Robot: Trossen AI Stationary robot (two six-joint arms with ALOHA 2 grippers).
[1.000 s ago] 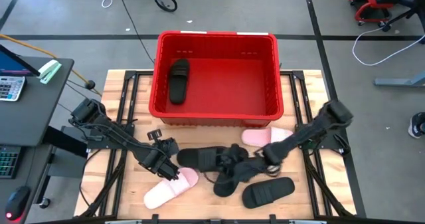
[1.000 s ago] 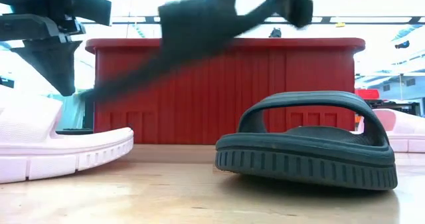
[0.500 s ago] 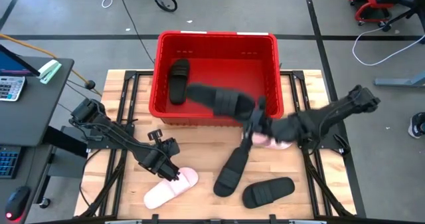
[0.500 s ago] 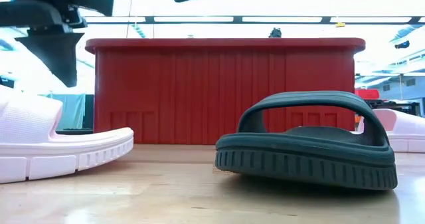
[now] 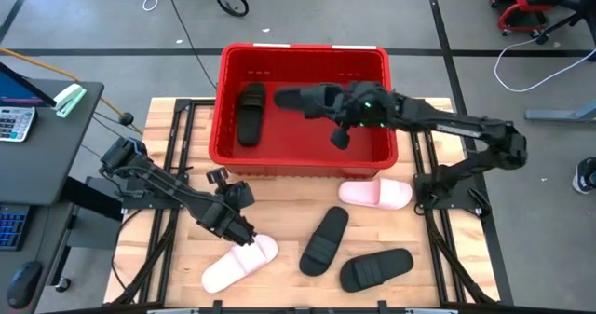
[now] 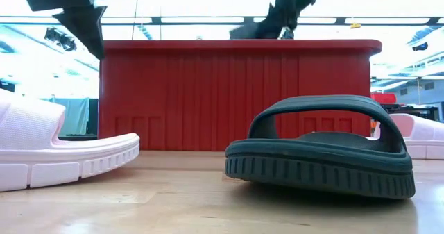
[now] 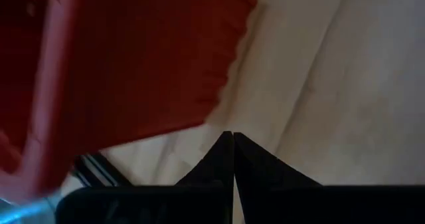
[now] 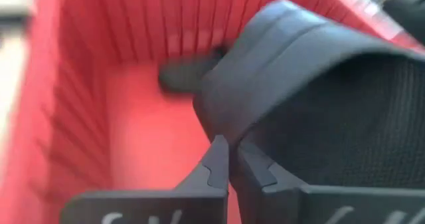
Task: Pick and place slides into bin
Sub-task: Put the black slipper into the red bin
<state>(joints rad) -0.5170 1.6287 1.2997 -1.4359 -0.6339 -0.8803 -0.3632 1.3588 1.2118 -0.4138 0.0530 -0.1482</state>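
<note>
My right gripper (image 5: 346,111) is over the red bin (image 5: 303,156), shut on a black slide (image 5: 307,100) held above the bin's floor; it also shows in the low view (image 6: 288,5). Another black slide (image 5: 250,114) lies flat on the bin's floor at the left. My left gripper (image 5: 235,223) is shut and empty, in the air (image 6: 83,26) over the near left of the table, well above a pale pink slide (image 5: 240,261). A second pink slide (image 5: 375,194) and two black slides (image 5: 323,239) (image 5: 375,269) lie on the table. My right gripper pinches the black slide's wide strap at its edge (image 8: 229,127) between its two fingers. The arm reaches in from the table's right side, over the bin. The slide is lifted clear, sticking out from the fingers toward the table's left (image 5: 293,98).
The bin stands at the table's far middle, its near wall (image 6: 236,95) facing the loose slides. A desk with a keyboard (image 5: 14,123) stands to the left of the table. Cables lie on the floor beyond.
My right gripper has lifted a black slide from the near middle of the table and swung it up and toward the far edge, over the bin. The other black slide beside it stayed on the table. My left gripper has risen a little.
</note>
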